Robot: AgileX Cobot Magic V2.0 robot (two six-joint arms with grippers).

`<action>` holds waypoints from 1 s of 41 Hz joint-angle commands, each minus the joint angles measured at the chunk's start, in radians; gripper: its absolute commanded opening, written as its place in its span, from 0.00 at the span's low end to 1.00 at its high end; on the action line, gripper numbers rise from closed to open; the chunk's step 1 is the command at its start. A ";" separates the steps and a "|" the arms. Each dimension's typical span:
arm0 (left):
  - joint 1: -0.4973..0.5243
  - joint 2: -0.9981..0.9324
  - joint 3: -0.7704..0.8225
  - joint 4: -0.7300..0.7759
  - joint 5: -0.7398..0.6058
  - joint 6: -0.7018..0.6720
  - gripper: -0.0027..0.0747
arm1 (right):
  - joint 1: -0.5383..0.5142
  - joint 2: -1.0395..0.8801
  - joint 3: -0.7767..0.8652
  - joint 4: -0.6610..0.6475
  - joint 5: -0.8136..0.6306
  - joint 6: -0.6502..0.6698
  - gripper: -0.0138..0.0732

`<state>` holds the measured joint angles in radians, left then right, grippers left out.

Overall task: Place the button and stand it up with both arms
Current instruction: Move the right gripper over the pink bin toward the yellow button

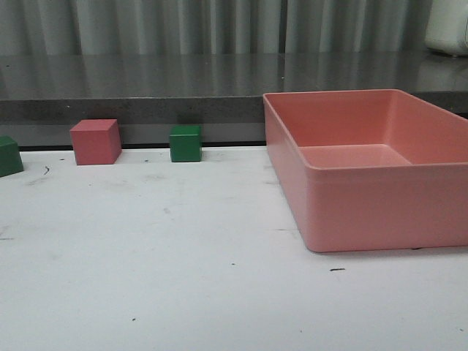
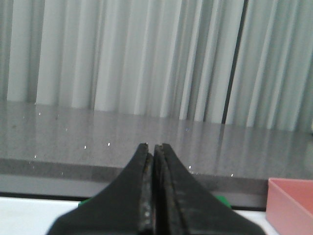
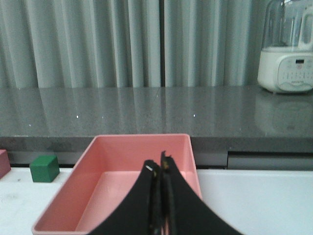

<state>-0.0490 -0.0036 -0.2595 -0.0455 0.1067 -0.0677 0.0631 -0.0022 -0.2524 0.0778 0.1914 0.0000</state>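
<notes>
The left gripper has its two black fingers pressed flat together, nothing between them; it fills the lower middle of the left wrist view, with slivers of a green cube showing past its sides and a corner of the pink bin at the lower right of that frame. The right gripper is likewise closed tight and holds nothing; it sits at the bottom centre of the right wrist view, over the near part of the bin, whose inside looks bare where it can be seen. Neither gripper appears in the front view. There the bin takes the right half of the frame on the white table. Along the table's far edge, in the upper left of the frame, stand a red cube, a green cube to its right, and another green cube cut by the left edge. A white appliance stands on the grey counter at the upper right of the right wrist view, before pale curtains. The button shows in no view; I cannot tell where it is.
</notes>
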 commanded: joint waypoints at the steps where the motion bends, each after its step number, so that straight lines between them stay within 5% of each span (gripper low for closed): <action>1: -0.001 0.038 -0.159 -0.008 0.039 -0.008 0.01 | -0.006 0.064 -0.130 -0.016 0.005 -0.006 0.08; 13: -0.001 0.261 -0.442 -0.006 0.365 -0.004 0.01 | -0.006 0.344 -0.374 -0.018 0.203 -0.006 0.08; 41: -0.001 0.543 -0.441 -0.004 0.410 -0.004 0.05 | -0.006 0.622 -0.377 -0.017 0.273 -0.006 0.13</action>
<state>-0.0490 0.5138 -0.6690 -0.0477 0.5832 -0.0677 0.0631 0.6124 -0.5962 0.0690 0.5321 0.0000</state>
